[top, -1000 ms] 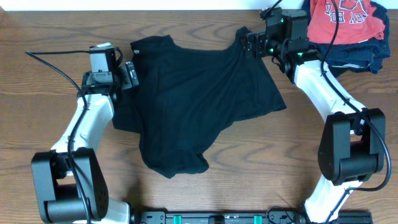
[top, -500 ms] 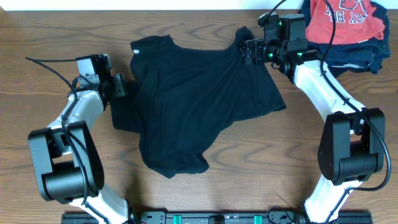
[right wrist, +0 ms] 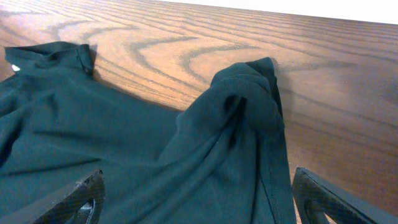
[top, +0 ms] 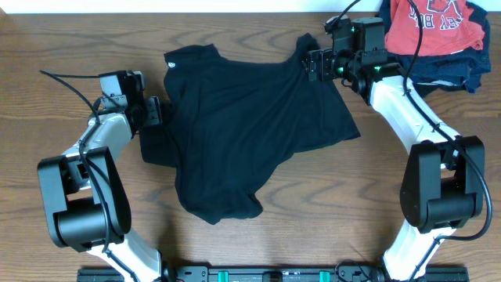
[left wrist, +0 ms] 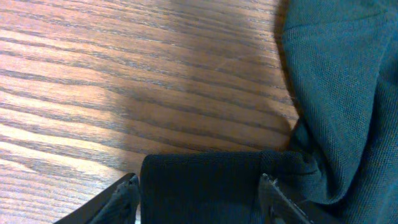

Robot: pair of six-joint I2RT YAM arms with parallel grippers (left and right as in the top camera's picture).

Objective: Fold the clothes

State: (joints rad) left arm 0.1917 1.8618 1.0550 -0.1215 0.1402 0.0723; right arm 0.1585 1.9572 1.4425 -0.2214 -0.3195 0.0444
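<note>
The black T-shirt (top: 250, 133) lies crumpled and spread on the wooden table (top: 63, 172), its collar with the white logo (top: 172, 65) at the back left. My left gripper (top: 154, 111) is open at the shirt's left sleeve. In the left wrist view the fingers (left wrist: 199, 182) straddle the black sleeve hem (left wrist: 205, 168), and more fabric (left wrist: 336, 74) lies to the right. My right gripper (top: 311, 64) is open over the bunched right sleeve at the back right. In the right wrist view its fingers (right wrist: 199, 183) are wide apart over the fabric (right wrist: 155, 149).
A red shirt with white lettering (top: 434, 23) lies on dark navy folded garments (top: 450, 70) at the back right corner, just behind my right arm. A black cable (top: 70, 82) trails left from my left wrist.
My left gripper moved left and toward the front along the shirt's edge, then crept right onto the left sleeve. My right gripper has barely moved.
</note>
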